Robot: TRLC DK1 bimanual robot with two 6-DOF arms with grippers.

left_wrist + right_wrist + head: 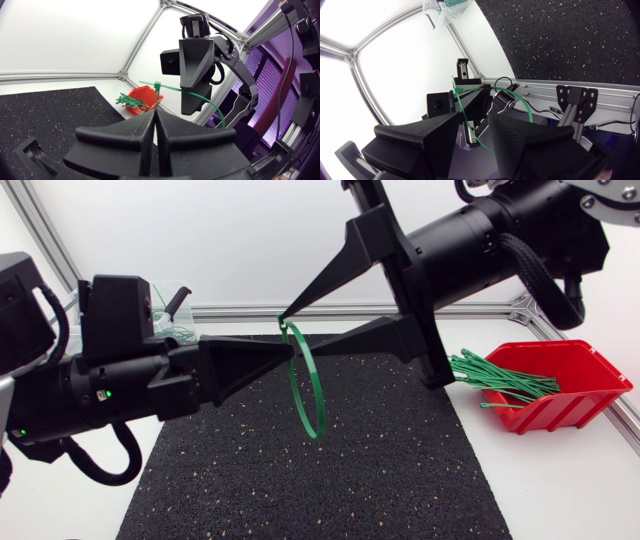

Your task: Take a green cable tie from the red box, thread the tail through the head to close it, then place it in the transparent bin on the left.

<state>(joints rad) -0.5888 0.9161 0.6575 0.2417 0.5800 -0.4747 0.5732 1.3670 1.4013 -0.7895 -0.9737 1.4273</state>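
A green cable tie (318,405) hangs as a closed loop above the black mat (300,480). My left gripper (290,358) is shut on its strap near the top of the loop. In the left wrist view the tie's head (157,86) stands just ahead of the shut fingertips. My right gripper (291,332) comes in from the upper right and is open, with its upper fingertip at the tie's head. The strap (470,132) passes between the right fingers. The red box (560,380) at the right holds several green ties. The transparent bin (170,315) shows behind my left arm.
An aluminium frame rail (240,310) runs along the far side of the table. White tabletop (560,490) surrounds the mat. The red box (142,97) lies beyond the mat's corner in the left wrist view.
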